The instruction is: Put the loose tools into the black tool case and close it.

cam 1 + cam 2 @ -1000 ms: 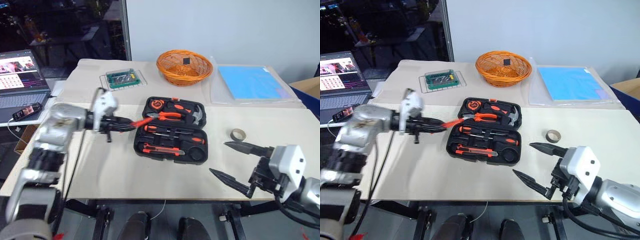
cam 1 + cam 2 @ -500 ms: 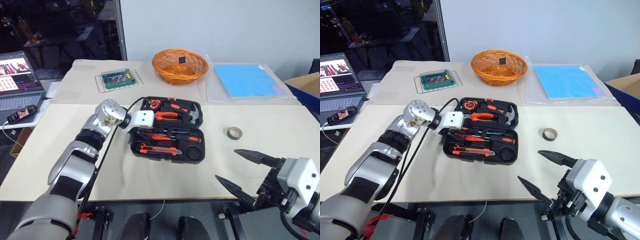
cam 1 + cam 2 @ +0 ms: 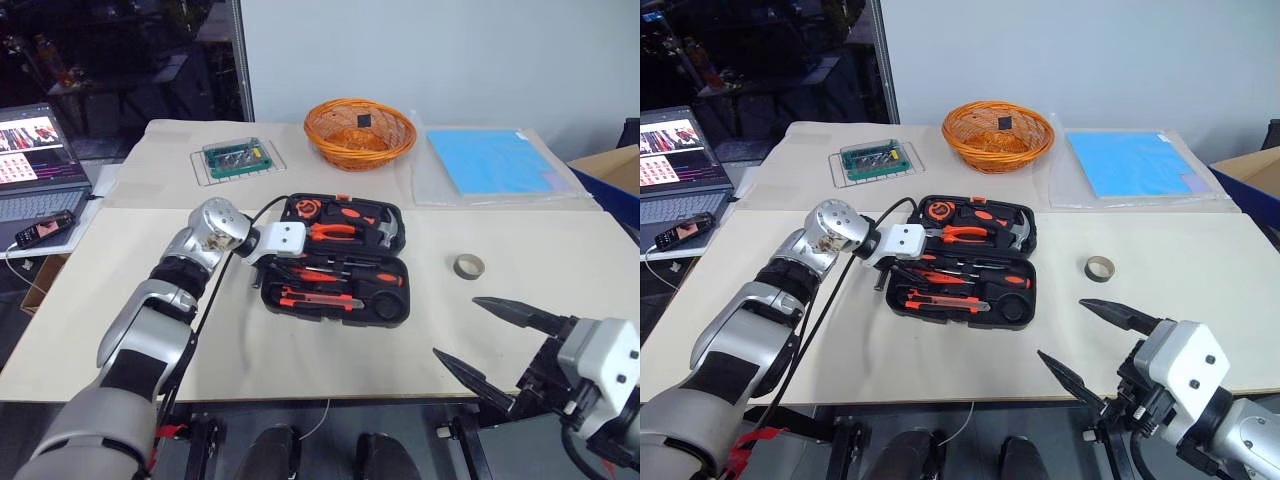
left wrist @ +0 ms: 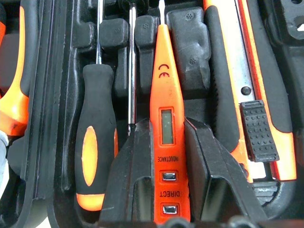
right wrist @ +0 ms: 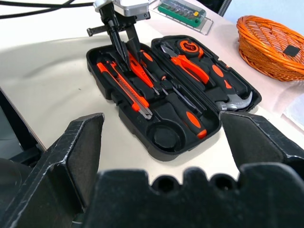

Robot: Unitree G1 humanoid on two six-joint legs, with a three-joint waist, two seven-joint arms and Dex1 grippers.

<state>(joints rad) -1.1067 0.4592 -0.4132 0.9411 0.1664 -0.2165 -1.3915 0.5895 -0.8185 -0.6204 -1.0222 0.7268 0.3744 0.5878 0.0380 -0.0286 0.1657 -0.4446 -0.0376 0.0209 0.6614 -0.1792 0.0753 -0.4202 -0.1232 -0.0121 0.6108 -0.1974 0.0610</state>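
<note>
Now my left gripper (image 4: 164, 187), pinching the orange tester screwdriver (image 4: 165, 118), holds it lengthwise along its recess in the black tool case (image 3: 395, 312); my right gripper (image 3: 1095, 340) gapes empty, nearer the tape roll (image 3: 1100, 268).

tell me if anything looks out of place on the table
The small tape roll lies alone on the table, right of the open tool case, whose round recess is empty. Everything else sits tidy.

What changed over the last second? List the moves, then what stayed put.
The left gripper carried the orange tester screwdriver from beside the case down into its front half, fingers still shut on it. The right gripper stayed wide open near the table's front edge. The tape roll, basket and green tray kept their places.
</note>
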